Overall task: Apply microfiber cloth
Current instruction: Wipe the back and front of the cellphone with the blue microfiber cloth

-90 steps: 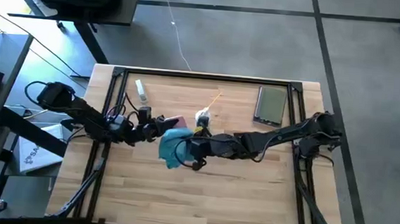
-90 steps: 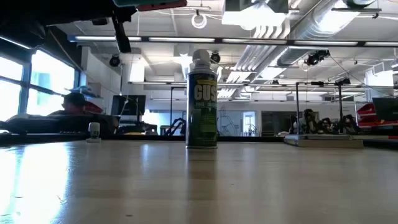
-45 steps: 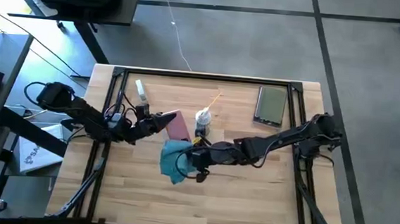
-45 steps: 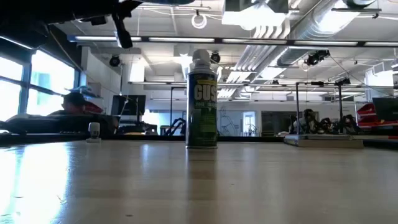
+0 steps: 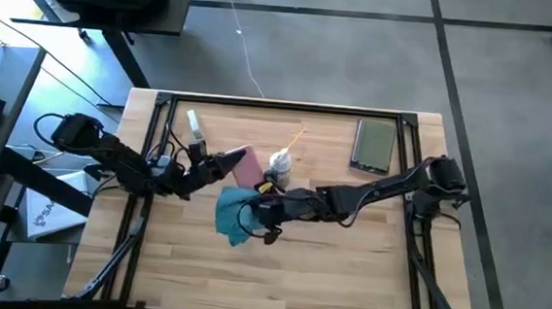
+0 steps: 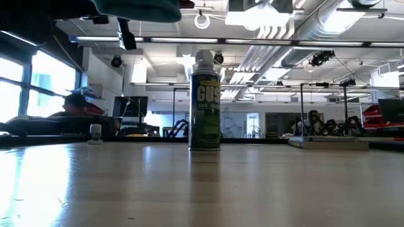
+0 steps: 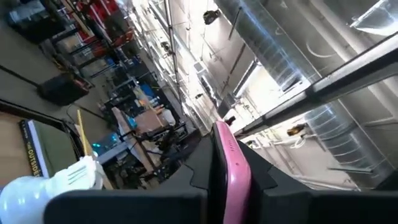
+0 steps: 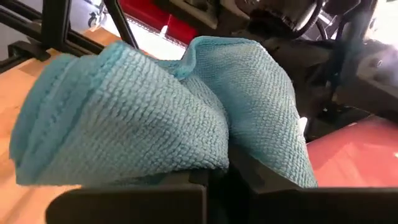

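- Pale wood planks make up the worktop, framed along its edges by dark metal rails, with grey floor around it in the high view.
- The right gripper sits near the middle of the worktop, clamped on the microfiber cloth, a turquoise rumpled bundle that hangs off its tip above the wood.
- In the right wrist view the microfiber cloth fills the frame, its waffle weave folded over the dark fingers.
- The left gripper reaches in from the left edge, pinching a pink-edged phone just beside the cloth.
- A green aerosol can stands upright mid-table.
- A dark green book lies near the far right corner.
- Beyond the table, the low view shows an open workshop with ceiling ducts and bright windows.
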Tool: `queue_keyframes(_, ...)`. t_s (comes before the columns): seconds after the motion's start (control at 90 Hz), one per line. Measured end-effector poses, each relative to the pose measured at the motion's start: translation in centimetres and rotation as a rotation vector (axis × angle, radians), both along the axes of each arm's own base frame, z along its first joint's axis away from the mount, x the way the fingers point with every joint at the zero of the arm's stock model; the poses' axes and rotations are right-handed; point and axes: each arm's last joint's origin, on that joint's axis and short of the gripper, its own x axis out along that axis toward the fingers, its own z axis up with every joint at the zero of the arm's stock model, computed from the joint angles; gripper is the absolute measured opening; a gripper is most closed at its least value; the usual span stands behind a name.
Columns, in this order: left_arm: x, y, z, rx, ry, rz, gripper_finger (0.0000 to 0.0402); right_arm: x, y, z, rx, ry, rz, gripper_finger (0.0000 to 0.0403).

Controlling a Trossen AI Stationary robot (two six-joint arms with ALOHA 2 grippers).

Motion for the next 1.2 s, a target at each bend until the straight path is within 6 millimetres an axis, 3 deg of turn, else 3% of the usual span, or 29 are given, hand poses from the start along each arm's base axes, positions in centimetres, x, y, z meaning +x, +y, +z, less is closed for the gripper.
queue_keyframes(0.222, -0.5, -0.1, 0.6, 0.006, -0.093, -0.071, 0.0013, -1.7, 2.0, -0.8, -0.081, 0.122, -0.081, 0.0000)
queue_keyframes(0.533, -0.7, -0.1, 0.0, 0.048, -0.037, -0.044, 0.0013, -5.1, 3.6, 3.3, -0.095, 0.101, -0.051, 0.0000)
queue_keyframes(0.744, -0.8, -0.1, -0.7, 0.065, -0.003, -0.060, 0.0013, -7.0, 2.6, 6.4, -0.111, 0.023, -0.176, 0.0000)
queue_keyframes(0.922, -0.5, -0.1, -1.3, 0.039, 0.062, -0.051, 0.0013, -5.4, 0.7, 6.6, -0.121, -0.046, -0.202, 0.0000)
queue_keyframes(1.2, -0.3, -0.5, -1.5, 0.050, 0.109, -0.048, 0.0013, -0.8, -1.0, 2.4, -0.162, -0.074, -0.173, 0.0000)
